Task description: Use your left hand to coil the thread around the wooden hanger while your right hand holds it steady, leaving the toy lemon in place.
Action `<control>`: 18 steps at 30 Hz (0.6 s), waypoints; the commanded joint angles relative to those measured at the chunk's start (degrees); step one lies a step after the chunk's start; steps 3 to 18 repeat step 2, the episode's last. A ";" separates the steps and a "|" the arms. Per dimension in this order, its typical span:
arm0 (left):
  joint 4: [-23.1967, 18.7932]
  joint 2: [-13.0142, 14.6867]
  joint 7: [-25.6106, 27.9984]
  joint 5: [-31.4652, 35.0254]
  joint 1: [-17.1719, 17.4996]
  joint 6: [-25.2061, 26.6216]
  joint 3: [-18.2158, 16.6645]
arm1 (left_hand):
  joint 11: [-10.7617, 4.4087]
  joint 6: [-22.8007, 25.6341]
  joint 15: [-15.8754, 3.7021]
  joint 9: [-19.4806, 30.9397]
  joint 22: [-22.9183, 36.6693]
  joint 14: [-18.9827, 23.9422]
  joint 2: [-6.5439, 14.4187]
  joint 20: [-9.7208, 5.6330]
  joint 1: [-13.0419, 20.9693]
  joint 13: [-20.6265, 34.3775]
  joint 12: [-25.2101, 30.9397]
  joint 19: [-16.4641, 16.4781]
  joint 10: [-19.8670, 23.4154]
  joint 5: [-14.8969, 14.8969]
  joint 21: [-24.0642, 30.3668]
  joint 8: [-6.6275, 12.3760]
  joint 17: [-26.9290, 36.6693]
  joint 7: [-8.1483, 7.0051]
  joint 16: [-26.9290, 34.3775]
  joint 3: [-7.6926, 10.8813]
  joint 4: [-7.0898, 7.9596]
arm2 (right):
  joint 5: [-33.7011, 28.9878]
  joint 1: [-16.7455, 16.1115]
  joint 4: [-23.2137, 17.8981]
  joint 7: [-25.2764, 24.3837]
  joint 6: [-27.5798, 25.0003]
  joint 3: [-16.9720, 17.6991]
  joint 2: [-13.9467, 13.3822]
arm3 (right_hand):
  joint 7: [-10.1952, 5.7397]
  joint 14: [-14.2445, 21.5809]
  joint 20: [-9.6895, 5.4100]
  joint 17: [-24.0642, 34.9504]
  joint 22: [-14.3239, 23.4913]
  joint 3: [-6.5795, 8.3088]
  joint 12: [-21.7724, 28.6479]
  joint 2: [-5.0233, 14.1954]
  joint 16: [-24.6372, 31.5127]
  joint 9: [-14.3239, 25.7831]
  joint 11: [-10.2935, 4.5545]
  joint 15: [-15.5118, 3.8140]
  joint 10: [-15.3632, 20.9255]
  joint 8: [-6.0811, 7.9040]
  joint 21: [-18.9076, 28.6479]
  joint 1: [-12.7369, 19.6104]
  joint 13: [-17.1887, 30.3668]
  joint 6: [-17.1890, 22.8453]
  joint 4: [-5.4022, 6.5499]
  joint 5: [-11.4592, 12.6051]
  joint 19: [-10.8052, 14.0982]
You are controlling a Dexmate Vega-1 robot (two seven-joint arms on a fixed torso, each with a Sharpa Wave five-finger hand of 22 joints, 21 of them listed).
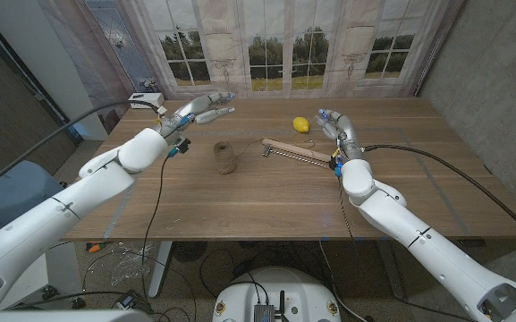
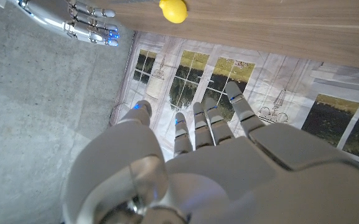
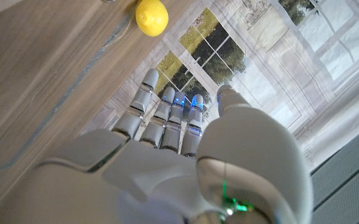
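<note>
- Thread [image 1: 225,157], wound as a brown spool, is standing upright near the middle of the table [image 1: 266,201], untouched by either hand.
- Hanger [image 1: 295,151] is lying flat just right of the spool, its wooden bar running toward the right hand, with a metal part at its left end.
- Lemon [image 1: 302,124] is sitting behind the hanger, toward the far edge, apart from both; it is also showing in the left wrist view [image 2: 173,10] and the right wrist view [image 3: 151,17].
- Left hand [image 1: 202,110] is hovering over the far left part of the table, behind and left of the spool, its fingers [image 2: 195,127] stretching out nearly straight and holding nothing.
- Right hand [image 1: 339,127] is hanging just right of the lemon and behind the hanger's right end, its fingers [image 3: 167,115] partly bent and side by side with the thumb apart, gripping nothing.
- In the left wrist view the right hand [image 2: 73,18] is appearing near the lemon, fingers partly bent.
- A small white box [image 1: 146,97] is sitting at the table's far left corner, just beyond the left hand.
- A backdrop printed with windows [image 1: 280,45] is hanging behind the table.
</note>
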 commanded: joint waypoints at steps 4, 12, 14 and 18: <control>3.15 -2.61 -0.55 -8.42 1.76 -3.74 -2.65 | 0.24 0.39 0.62 -0.04 0.17 0.34 0.26 0.42 -1.00 -0.25 0.63 0.66 0.53 -0.01 -0.24 0.27 -0.15 0.81 0.37 0.25 0.80 | -2.92 -2.80 8.20 -8.98 18.53 2.99 7.01 | 0.06 0.38 0.29 -0.29 0.08 0.10 0.34 -0.43 0.08 0.17 0.18 0.08 1.32 0.45 -0.85 -1.67 0.07 1.38 0.36 -0.47 -1.58; 3.15 -2.61 -0.55 -8.42 1.76 -3.74 -2.65 | 0.24 0.39 0.62 -0.04 0.17 0.34 0.26 0.42 -1.00 -0.25 0.63 0.66 0.53 -0.01 -0.24 0.27 -0.15 0.81 0.37 0.25 0.80 | -2.92 -2.80 8.20 -8.98 18.53 2.99 7.01 | 0.06 0.38 0.29 -0.29 0.08 0.10 0.34 -0.43 0.08 0.17 0.18 0.08 1.32 0.45 -0.85 -1.67 0.07 1.38 0.36 -0.47 -1.58; 3.15 -2.61 -0.55 -8.42 1.76 -3.74 -2.65 | 0.24 0.39 0.62 -0.04 0.17 0.34 0.26 0.42 -1.00 -0.25 0.63 0.66 0.53 -0.01 -0.24 0.27 -0.15 0.81 0.37 0.25 0.80 | -2.92 -2.80 8.20 -8.98 18.53 2.99 7.01 | 0.06 0.38 0.29 -0.29 0.08 0.10 0.34 -0.43 0.08 0.17 0.18 0.08 1.32 0.45 -0.85 -1.67 0.07 1.38 0.36 -0.47 -1.58; 3.15 -2.61 -0.55 -8.42 1.76 -3.74 -2.65 | 0.24 0.39 0.62 -0.04 0.17 0.34 0.26 0.42 -1.00 -0.25 0.63 0.66 0.53 -0.01 -0.24 0.27 -0.15 0.81 0.37 0.25 0.80 | -2.92 -2.80 8.20 -8.98 18.53 2.99 7.01 | 0.06 0.38 0.29 -0.29 0.08 0.10 0.34 -0.43 0.08 0.17 0.18 0.08 1.32 0.45 -0.85 -1.67 0.07 1.38 0.36 -0.47 -1.58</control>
